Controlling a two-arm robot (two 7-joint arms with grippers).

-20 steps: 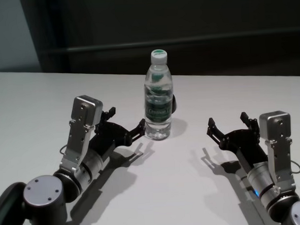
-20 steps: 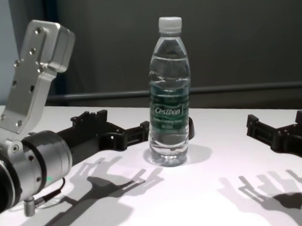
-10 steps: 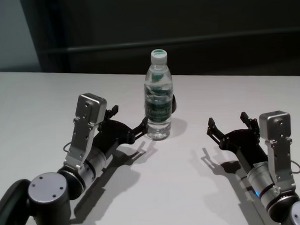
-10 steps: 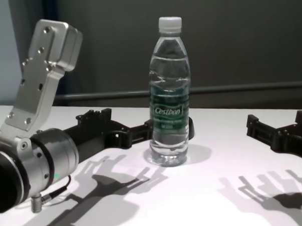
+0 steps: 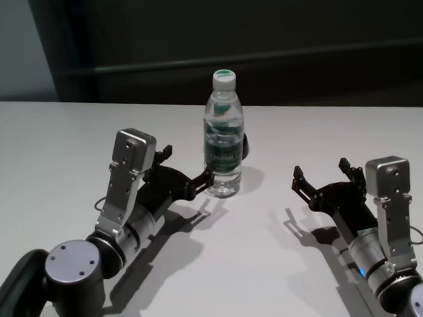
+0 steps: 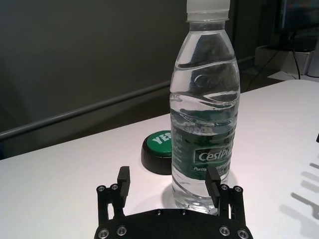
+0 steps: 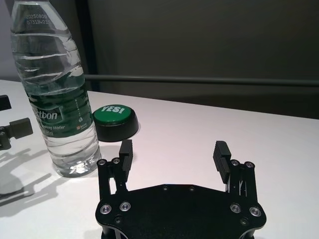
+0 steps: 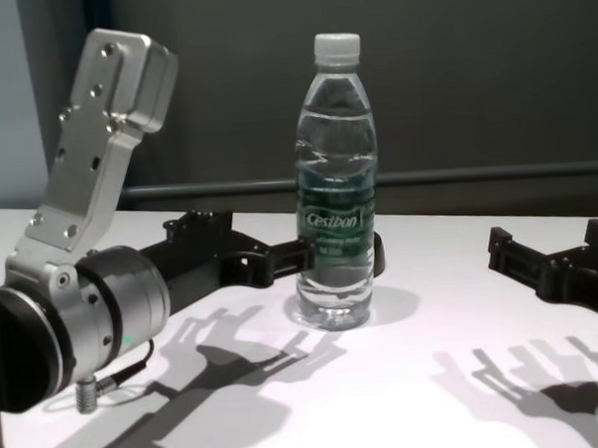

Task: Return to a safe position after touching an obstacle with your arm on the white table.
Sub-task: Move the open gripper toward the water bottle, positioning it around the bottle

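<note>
The bottle (image 5: 223,136) stands up straight on the table (image 5: 51,136), with a green button (image 7: 115,122) just behind it. The left gripper (image 5: 186,175) is low beside the bottle with its fingers spread apart. One fingertip (image 6: 213,179) looks like it is touching the bottle's lower side, and nothing is between the fingers. The right gripper (image 5: 323,177) rests well away from the bottle on its other side, fingers also apart and holding nothing.

The bottle is tall and thin, so it could tip. If the left arm pushes any more toward the bottle, or swings sideways as it leaves, the finger may knock the bottle over, and it might roll onto the button. Pulling straight back, away from the bottle, looks safest.
</note>
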